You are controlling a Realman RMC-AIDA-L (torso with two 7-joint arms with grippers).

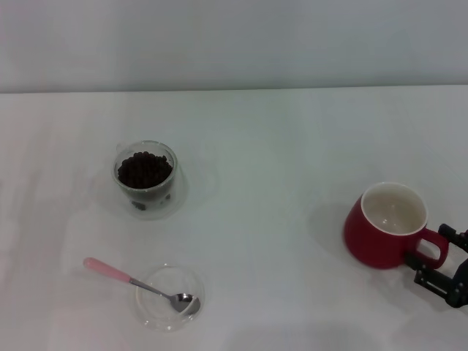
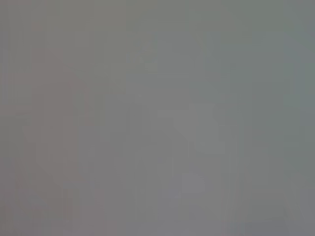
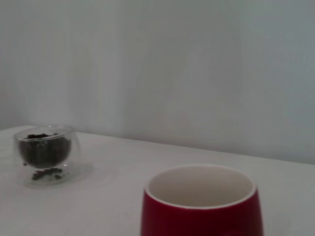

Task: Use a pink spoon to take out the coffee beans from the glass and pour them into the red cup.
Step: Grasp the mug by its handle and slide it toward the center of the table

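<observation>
The glass [image 1: 146,178] stands at the left middle of the table, filled with a heap of coffee beans [image 1: 145,169]. The pink spoon [image 1: 110,272] lies near the front left, its metal bowl resting in a flat clear dish [image 1: 170,297]. The red cup [image 1: 387,225] stands at the right, its inside white and empty, its handle pointing to the front right. My right gripper [image 1: 439,257] is at the cup's handle, with a finger on either side of it and gaps showing. The right wrist view shows the cup [image 3: 199,209] close up and the glass [image 3: 44,150] farther off. My left gripper is out of view.
The white table [image 1: 278,146] runs back to a pale wall. The left wrist view shows only a flat grey surface.
</observation>
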